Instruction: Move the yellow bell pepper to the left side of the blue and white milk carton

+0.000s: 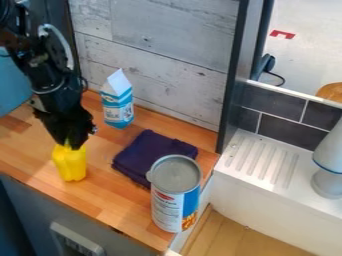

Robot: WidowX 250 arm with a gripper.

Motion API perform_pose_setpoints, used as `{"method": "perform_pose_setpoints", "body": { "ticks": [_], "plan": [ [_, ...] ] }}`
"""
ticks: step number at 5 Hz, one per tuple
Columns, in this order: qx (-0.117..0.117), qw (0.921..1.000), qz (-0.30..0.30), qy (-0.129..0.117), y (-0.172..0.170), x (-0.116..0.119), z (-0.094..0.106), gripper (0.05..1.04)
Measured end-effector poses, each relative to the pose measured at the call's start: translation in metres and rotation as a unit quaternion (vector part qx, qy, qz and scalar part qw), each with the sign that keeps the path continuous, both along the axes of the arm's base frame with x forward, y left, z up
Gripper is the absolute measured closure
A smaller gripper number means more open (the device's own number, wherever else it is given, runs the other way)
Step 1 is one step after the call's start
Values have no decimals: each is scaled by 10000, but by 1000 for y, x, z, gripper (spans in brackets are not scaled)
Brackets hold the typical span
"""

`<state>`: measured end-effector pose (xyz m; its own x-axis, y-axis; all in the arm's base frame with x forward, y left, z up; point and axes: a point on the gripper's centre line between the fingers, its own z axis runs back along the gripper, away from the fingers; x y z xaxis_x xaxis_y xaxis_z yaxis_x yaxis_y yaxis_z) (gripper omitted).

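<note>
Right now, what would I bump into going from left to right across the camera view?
Yellow thing, carton, can, grey thing with a blue line.

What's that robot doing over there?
A black robot arm hangs over the wooden counter, with its pincer right at the top of a yellow thing. I can't tell if it has a grip. Nearby are a blue and white carton, a folded dark cloth and a big can.

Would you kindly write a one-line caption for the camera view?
Robot hand at the top of a yellow thing, with a folded dark cloth, tall can and carton nearby.
</note>
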<state>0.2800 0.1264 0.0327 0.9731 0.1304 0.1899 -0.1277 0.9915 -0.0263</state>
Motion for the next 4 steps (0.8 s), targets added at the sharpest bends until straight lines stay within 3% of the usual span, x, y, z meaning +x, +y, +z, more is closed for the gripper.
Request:
{"method": "perform_pose_setpoints", "body": {
  "ticks": [2, 3, 4],
  "plan": [
    [-122, 9998, -104, 111, -4, -2, 2, 878],
    [-442, 9985, -184, 267, -13, -6, 4, 948],
    [-519, 9986, -97, 73, -11, 11, 21, 967]
  ]
}}
